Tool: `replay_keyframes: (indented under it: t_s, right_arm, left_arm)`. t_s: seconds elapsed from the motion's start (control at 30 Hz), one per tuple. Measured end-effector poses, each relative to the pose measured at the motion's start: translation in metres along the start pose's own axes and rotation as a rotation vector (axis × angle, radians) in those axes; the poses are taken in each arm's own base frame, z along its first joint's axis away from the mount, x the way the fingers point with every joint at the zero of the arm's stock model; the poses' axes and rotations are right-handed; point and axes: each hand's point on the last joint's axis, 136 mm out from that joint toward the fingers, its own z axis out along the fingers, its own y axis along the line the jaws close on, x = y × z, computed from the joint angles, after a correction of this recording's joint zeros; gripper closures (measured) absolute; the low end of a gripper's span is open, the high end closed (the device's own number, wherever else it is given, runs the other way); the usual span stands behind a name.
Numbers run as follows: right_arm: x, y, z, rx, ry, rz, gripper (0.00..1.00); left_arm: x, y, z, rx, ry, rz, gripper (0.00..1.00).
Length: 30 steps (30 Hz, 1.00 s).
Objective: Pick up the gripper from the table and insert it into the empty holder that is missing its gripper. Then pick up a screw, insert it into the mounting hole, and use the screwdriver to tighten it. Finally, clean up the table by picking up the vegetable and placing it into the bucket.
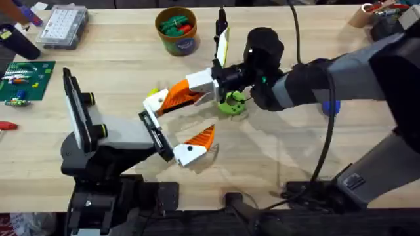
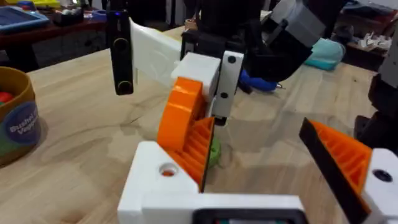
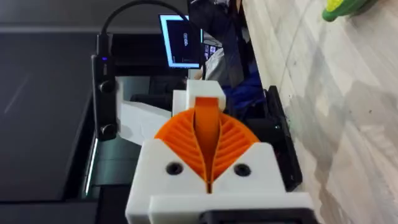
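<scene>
The orange gripper [image 1: 176, 97] stands on the white holder [image 1: 155, 102], the far jaw tip of my left gripper [image 1: 186, 123]. In the left wrist view the gripper [image 2: 183, 127] rises from the holder [image 2: 155, 183], and orange shows through the mounting hole [image 2: 168, 169]. My right gripper [image 1: 202, 84] is shut on the orange piece's upper end [image 3: 207, 121]. The left gripper is open, its other jaw carrying a matching orange finger [image 1: 201, 136]. A green vegetable [image 1: 233, 103] lies just beyond. The blue screwdriver [image 1: 331, 108] peeks out behind the right arm. The bucket [image 1: 177, 29] stands at the back.
A clear parts box [image 1: 62, 26] and a green circuit board [image 1: 25, 78] sit at the back left. The right arm [image 1: 341, 78] spans the table's right half, with black cables [image 1: 325, 151] trailing toward the front edge. The bucket holds red and green vegetables.
</scene>
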Motion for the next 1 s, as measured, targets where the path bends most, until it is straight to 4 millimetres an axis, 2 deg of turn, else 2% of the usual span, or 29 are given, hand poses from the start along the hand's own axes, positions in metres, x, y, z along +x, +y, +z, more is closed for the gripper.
replay_keyframes:
  t_s: [0.47, 0.5, 0.53, 0.7, 0.73, 1.0]
  right_arm:
    - [0.0000, 0.0000, 0.0000, 0.000, 0.000, 0.000, 0.981]
    - [0.0000, -0.0001, 0.0000, 0.000, 0.000, 0.002, 0.941]
    - [0.0002, -0.0007, 0.0004, 0.002, 0.000, 0.006, 0.831]
    - [0.0046, -0.0016, 0.0057, 0.005, 0.015, 0.011, 0.094]
    - [0.0053, -0.0016, 0.0065, 0.004, 0.017, 0.009, 0.032]
    - [0.0061, -0.0017, 0.0074, 0.005, 0.020, 0.010, 0.006]
  left_arm:
    - [0.0000, 0.0000, 0.0000, 0.000, 0.000, 0.000, 0.014]
    - [0.0000, 0.0000, 0.0000, 0.000, 0.000, 0.001, 0.014]
    - [0.0000, -0.0001, 0.0000, 0.001, 0.000, 0.003, 0.014]
    - [0.0000, -0.0011, 0.0001, 0.006, 0.000, 0.010, 0.014]
    - [0.0000, -0.0012, 0.0001, 0.006, 0.000, 0.010, 0.014]
    - [0.0000, -0.0012, 0.0001, 0.007, 0.000, 0.012, 0.014]
